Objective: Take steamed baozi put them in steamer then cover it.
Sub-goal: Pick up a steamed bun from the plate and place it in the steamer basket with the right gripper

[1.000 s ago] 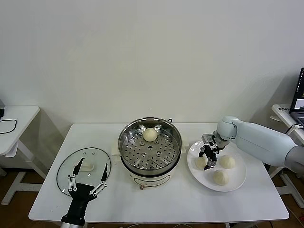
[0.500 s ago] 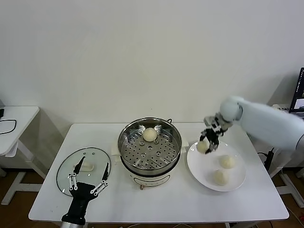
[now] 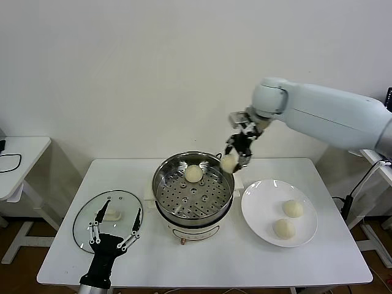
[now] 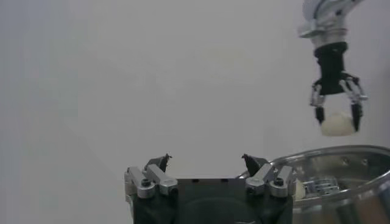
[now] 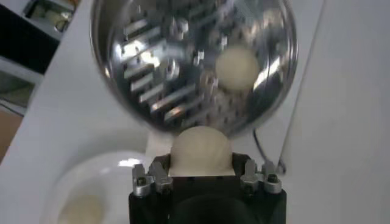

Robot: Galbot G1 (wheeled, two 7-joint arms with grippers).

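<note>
My right gripper is shut on a cream-white baozi and holds it in the air over the right rim of the steel steamer. The held baozi fills the jaws in the right wrist view. One baozi lies on the perforated floor at the back of the steamer. Two more baozi lie on the white plate to the right. The glass cover lies flat on the table at the left. My left gripper is open, just in front of the cover.
The steamer stands on a white base at the middle of the white table. A small side table stands at the far left. A white wall is behind.
My right gripper has lifted one baozi off the plate and carried it up and left to the steamer's right rim. The left arm has not moved.
</note>
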